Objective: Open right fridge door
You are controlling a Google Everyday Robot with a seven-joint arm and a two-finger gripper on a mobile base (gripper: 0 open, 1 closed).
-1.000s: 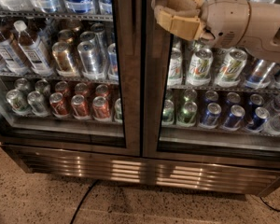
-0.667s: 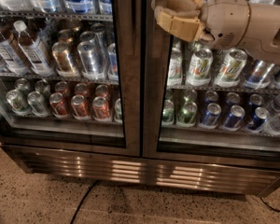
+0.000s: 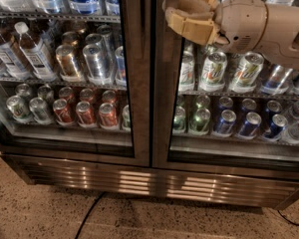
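The right fridge door (image 3: 229, 83) is a tall glass door in a dark metal frame. Behind its glass stand green-and-white cans and blue cans. The door sits flush with its twin on the left. My tan gripper (image 3: 173, 15) reaches in from the upper right, its beige arm crossing the glass. Its tip lies over the inner upright of the right door's frame (image 3: 163, 83), next to the centre seam.
The left glass door (image 3: 65, 73) shows red and copper cans and white-capped bottles. A louvred metal grille (image 3: 149, 180) runs along the fridge base. A black cable (image 3: 89, 215) lies on the speckled floor in front.
The gripper has stayed still beside the centre seam. Both doors look the same as before.
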